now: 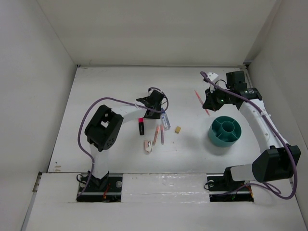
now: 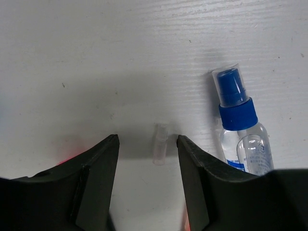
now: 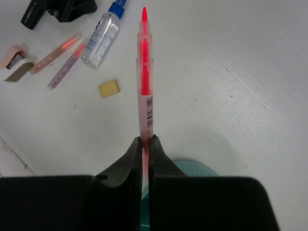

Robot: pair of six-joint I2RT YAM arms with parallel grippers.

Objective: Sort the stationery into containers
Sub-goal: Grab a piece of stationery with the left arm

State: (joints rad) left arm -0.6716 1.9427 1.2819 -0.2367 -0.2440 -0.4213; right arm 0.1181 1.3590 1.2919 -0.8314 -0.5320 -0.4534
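The right gripper [image 3: 146, 139] is clamped tight on the lower barrel of a thin pink-orange pen [image 3: 144, 72], a translucent plastic tube with a printed barcode and a pointed red tip that juts straight out ahead of the fingers. The pen is held off the table [image 1: 120, 82], above and just beyond the teal organiser cup [image 1: 224, 131]. The cup is round, smooth plastic, divided inside into compartments; the right wrist view shows only a sliver of its rim below the jaws. Judged step: carrying this pen to the cup. The next move calls for bringing the pen over one compartment, tipping it towards upright and releasing it inside the rim; a long, slick barrel could catch a divider or tip out. The left gripper [image 2: 147, 138] stands with jaws apart, low over the table, straddling a small clear tube-shaped piece [image 2: 160, 144] whose identity cannot be told. Just beside it lies the clear bottle [image 2: 242, 134], rounded and glossy, with a blue spray cap. Unsorted on the table nearby: a black highlighter [image 1: 141, 126] with a pink cap, two slim pens [image 1: 159, 135], a tan eraser [image 1: 178, 129] block, and a pinkish stapler [image 1: 149, 146].
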